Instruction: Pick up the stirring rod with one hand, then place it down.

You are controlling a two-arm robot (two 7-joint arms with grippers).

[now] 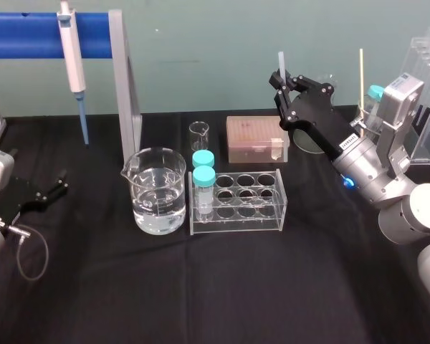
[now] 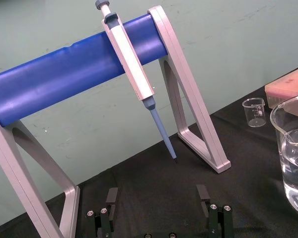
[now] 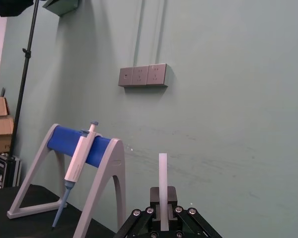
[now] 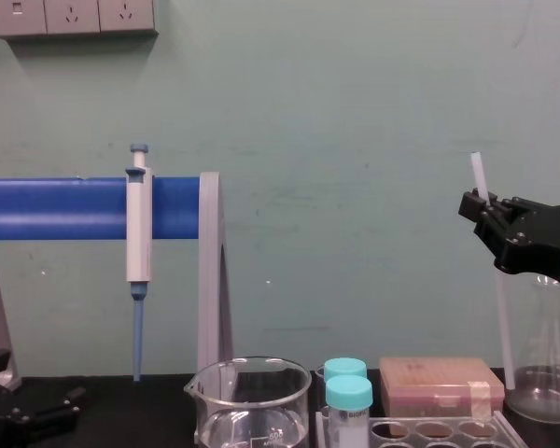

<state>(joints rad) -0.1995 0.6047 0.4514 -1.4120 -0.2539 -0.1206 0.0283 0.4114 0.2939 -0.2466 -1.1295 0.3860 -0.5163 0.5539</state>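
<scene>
The stirring rod (image 4: 502, 317) is a thin translucent-white stick standing almost upright at the right rear of the table. My right gripper (image 4: 478, 203) is shut on it near its top, and a short piece of the stirring rod (image 1: 279, 61) sticks up above the black fingers. From the right wrist the stirring rod (image 3: 163, 183) rises straight out of the right gripper (image 3: 163, 201). Its lower end reaches down beside a glass flask (image 4: 541, 373). My left gripper (image 1: 46, 190) rests open on the black cloth at the far left, and its fingers (image 2: 111, 196) stand wide apart.
A pipette (image 1: 73, 57) hangs on a blue-bar stand (image 1: 125, 93) at the back left. A water beaker (image 1: 158, 190), a small beaker (image 1: 199, 135), a tube rack (image 1: 238, 204) with capped vials and a pink tip box (image 1: 256, 140) fill the middle. A wooden stick (image 1: 360, 72) stands at the right.
</scene>
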